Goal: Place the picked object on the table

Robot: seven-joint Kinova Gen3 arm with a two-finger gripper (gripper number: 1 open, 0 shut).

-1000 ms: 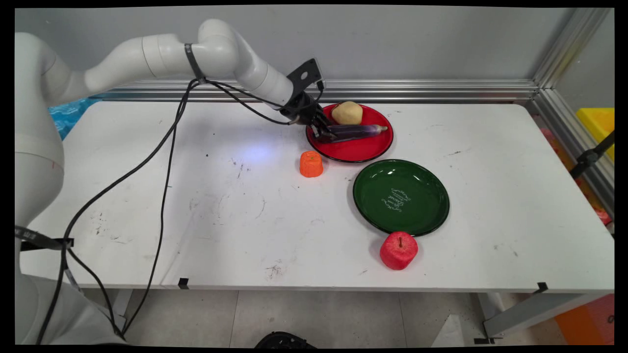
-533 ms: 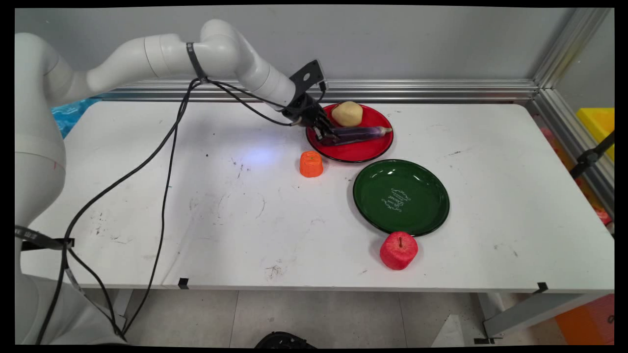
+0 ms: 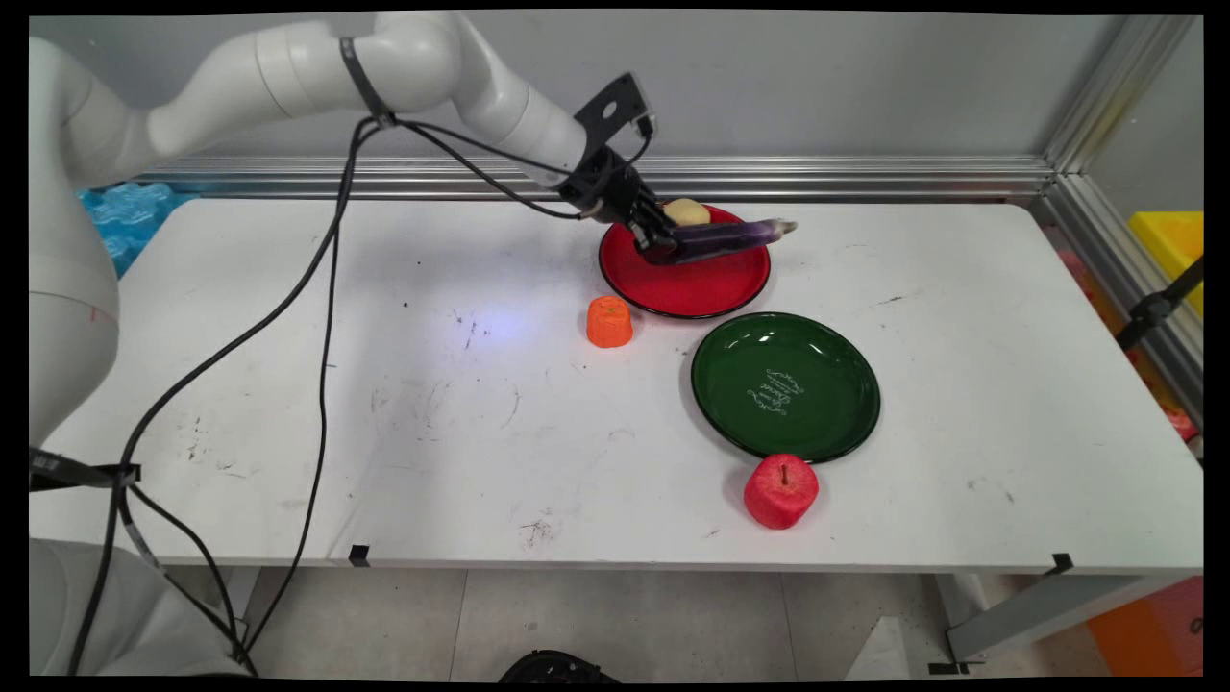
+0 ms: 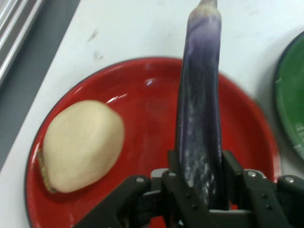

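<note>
The white surface point(image 3: 288, 384) carries everything here, with a grey wall and a metal rail behind it. The white arm point(image 3: 288, 67) reaches in from the upper left, black cables point(image 3: 327, 288) hanging from it down past the near edge.

The green plate point(image 3: 836, 423) lies right of centre, empty but for pale lettering in its middle; in the hand view only its rim shows at the right edge point(image 4: 287, 114). Just behind it, toward the wall, sits the red plate point(image 3: 692, 288), the two rims close together. In the hand view the red plate point(image 4: 142, 142) fills most of the frame.

The purple eggplant point(image 3: 721, 237) is lifted clear above the red plate, lying nearly level with its pale tip point(image 3: 783, 227) tilted slightly up and reaching out past the plate's right rim. The claw point(image 3: 661, 245) is clamped on its thick end; the hand view shows the two black fingers point(image 4: 232, 175) pressed against either side of the eggplant point(image 4: 199, 95), which runs straight away from the camera.

A red apple point(image 3: 780, 490) stands on the surface just in front of the green plate's near rim. A pale yellowish potato point(image 4: 80, 145) rests on the red plate beside the eggplant, apart from it; from the main view it point(image 3: 688, 211) is partly hidden behind the claw. A small orange fruit point(image 3: 609, 321) sits on the surface just off the red plate's left rim.
</note>
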